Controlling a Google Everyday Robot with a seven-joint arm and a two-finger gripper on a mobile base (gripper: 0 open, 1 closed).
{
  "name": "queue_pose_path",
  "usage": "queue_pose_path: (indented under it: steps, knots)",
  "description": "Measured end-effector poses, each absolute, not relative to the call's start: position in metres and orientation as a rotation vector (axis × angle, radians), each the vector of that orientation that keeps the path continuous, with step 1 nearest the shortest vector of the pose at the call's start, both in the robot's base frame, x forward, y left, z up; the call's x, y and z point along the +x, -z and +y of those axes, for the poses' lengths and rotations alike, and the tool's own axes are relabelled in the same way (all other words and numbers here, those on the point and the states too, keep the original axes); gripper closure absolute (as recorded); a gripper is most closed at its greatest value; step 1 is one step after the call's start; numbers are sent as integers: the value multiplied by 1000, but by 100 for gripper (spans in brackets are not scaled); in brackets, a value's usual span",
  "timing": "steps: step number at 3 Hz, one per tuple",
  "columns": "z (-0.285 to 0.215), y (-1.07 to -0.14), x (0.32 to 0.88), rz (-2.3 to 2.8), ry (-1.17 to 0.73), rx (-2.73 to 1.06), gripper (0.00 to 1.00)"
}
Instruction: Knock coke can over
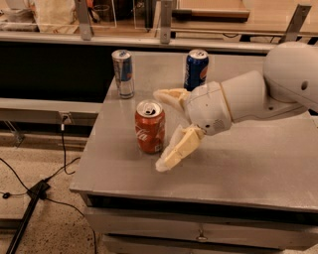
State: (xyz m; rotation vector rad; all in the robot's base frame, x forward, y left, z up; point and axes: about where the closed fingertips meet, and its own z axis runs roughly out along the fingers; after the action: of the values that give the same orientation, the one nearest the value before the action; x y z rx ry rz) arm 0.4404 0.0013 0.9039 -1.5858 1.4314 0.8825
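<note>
Looks like a robotics lab or test area, not a home. Evidence: plain grey metal-top table (pixel 238 168) w/ a drawer (pixel 198 233) below, speckled hard floor (pixel 49 235), loose black cables (pixel 62 149) and a dark stand leg (pixel 25 218) on it, clear plastic panels (pixel 107 12) at the back. Gripper (pixel 159 130) hangs over the table, fingers spread, just right of the coke can (pixel 148 131).
</note>
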Motion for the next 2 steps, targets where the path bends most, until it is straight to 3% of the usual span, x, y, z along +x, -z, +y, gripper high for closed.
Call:
queue_pose_path:
  steps: [2]
  knots:
    - [11, -896, 452, 1381, -947, -1533, 0]
